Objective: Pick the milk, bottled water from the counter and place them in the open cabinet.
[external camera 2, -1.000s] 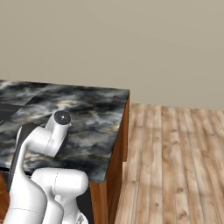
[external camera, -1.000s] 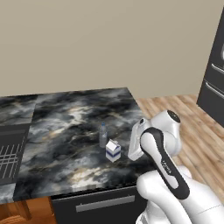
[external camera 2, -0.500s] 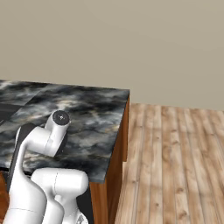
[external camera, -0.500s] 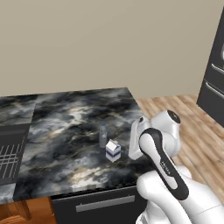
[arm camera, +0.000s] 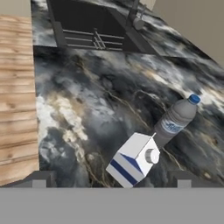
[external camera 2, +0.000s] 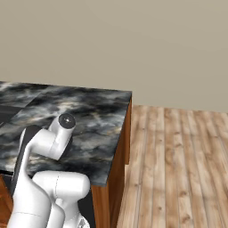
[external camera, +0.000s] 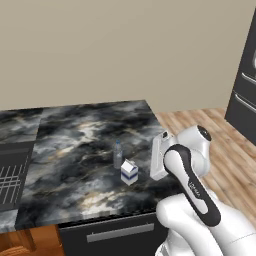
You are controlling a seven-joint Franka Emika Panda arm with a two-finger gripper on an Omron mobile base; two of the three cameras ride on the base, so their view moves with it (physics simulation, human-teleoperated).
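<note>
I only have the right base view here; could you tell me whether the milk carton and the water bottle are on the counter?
Observer: Yes. The small white gable-top milk carton with a dark blue band stands upright on the black-and-grey marbled stone counter, near its front edge.
Operator: And the bottle?
Observer: The slim clear plastic water bottle with a blue cap stands upright just behind the carton, on the wall side.
Operator: Is the gripper holding anything?
Observer: No. The two-finger gripper is open and empty, facing the carton.
</note>
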